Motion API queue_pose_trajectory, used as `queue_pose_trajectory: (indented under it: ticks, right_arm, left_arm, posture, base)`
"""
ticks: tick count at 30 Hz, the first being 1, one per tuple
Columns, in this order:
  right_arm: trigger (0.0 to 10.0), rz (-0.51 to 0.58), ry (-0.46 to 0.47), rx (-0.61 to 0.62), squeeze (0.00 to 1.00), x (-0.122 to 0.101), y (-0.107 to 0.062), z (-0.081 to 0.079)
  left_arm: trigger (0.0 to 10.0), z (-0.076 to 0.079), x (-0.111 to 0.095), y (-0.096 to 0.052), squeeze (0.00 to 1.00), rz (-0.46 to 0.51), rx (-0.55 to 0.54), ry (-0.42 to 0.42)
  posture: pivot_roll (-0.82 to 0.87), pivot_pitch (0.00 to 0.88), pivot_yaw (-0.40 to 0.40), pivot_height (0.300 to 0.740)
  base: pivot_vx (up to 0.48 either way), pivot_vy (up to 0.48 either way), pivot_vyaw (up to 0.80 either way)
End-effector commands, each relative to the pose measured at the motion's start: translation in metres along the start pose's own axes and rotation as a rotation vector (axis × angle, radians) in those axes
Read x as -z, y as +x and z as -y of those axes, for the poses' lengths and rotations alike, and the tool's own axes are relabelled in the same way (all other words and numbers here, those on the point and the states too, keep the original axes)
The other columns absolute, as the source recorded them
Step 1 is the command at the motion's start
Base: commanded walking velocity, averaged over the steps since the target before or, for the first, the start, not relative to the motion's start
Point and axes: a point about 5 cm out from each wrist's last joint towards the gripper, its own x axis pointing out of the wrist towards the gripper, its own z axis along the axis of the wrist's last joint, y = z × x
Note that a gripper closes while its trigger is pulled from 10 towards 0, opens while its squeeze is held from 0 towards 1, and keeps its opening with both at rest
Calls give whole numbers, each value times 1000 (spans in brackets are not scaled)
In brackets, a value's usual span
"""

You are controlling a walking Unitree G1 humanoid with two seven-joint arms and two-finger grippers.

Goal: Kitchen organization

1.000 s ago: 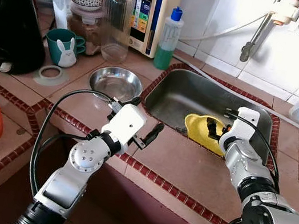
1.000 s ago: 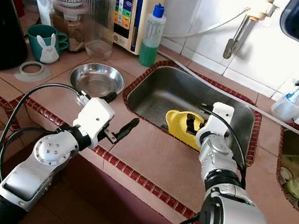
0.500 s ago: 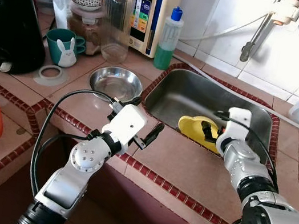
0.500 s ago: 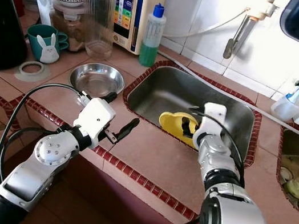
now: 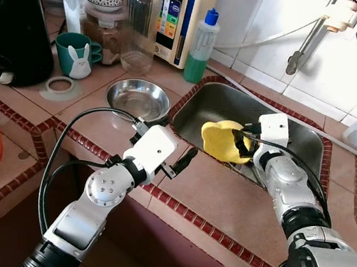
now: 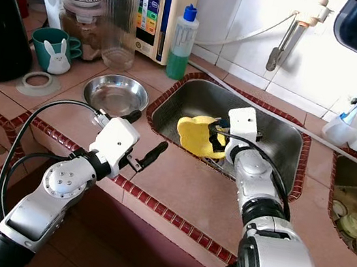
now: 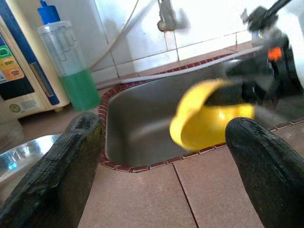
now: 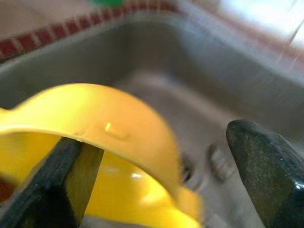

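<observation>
Yellow plastic bowl (image 5: 222, 140) hangs tilted above the near edge of the steel sink (image 5: 224, 107), one finger of the open right pincer (image 5: 240, 142) inside it. The step in hand looks like tilting it over the sink. Next it needs a bare spot to land. The left pincer (image 5: 175, 162) hovers released over the tabletop.

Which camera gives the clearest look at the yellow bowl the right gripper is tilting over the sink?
The left eye view: the yellow bowl shows sharp and nearly whole, over the sink and touched by the open right gripper. The right eye view shows much the same. The left wrist view shows it whole but blurred; the right wrist view, just its rim.
</observation>
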Motion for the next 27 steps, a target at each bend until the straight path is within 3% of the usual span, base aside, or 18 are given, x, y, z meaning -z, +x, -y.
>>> queue_pose_trajectory:
  ticks: [1,2,4,6,7,9,13,15,17,21,23,25,27]
  right_arm:
    - [10000,-19,133,17,0,-3,0,5]
    - [10000,-28,191,12,0,-3,0,6]
    - [10000,-38,192,30,0,-3,0,8]
    - [10000,-93,195,-47,0,3,0,2]
    - [10000,-118,80,-17,0,5,-1,5]
    - [10000,-151,122,-102,0,9,-1,-1]
    - [10000,-175,18,-122,0,11,-1,-3]
    - [10000,-194,98,-139,0,12,-2,-5]
    - [10000,-197,87,-192,0,12,-1,-9]
    - [10000,-192,-50,-127,0,10,-1,-4]
    - [10000,-180,-35,-113,0,7,-1,-3]
    - [10000,-152,-100,-89,0,3,0,0]
    - [10000,-134,-97,-70,0,0,0,1]
  left_arm:
    - [10000,3,-2,2,886,8,7,5]
    - [10000,3,-1,2,882,7,7,5]
    - [10000,3,-1,2,882,6,7,6]
    - [10000,3,-1,2,882,6,8,7]
    - [10000,3,-1,2,878,7,9,7]
    - [10000,3,-1,2,878,6,10,7]
    - [10000,4,-1,2,875,6,10,8]
    - [10000,4,-1,2,878,6,11,8]
    - [10000,4,-1,2,875,5,12,8]
    - [10000,5,0,2,875,4,14,7]
    - [10000,5,-1,2,875,5,15,7]
    - [10000,5,-1,2,875,5,15,7]
    - [10000,5,0,2,871,5,13,6]
  posture:
    - [365,0,-100,740]
    - [364,0,-100,740]
    - [364,0,-100,740]
    - [362,0,-100,740]
    - [363,0,-101,740]
    - [362,0,-100,740]
    - [359,0,-100,740]
    - [359,0,-100,740]
    - [360,0,-100,740]
    - [359,0,-100,740]
    - [358,0,-99,740]
    - [358,0,-99,740]
    - [357,0,-98,740]
  base:
    - [0,0,0]
    - [0,0,0]
    - [0,0,0]
    - [0,0,0]
    - [0,0,0]
    - [0,0,0]
    - [0,0,0]
    - [0,0,0]
    - [0,0,0]
    - [0,0,0]
    - [0,0,0]
    - [0,0,0]
    - [0,0,0]
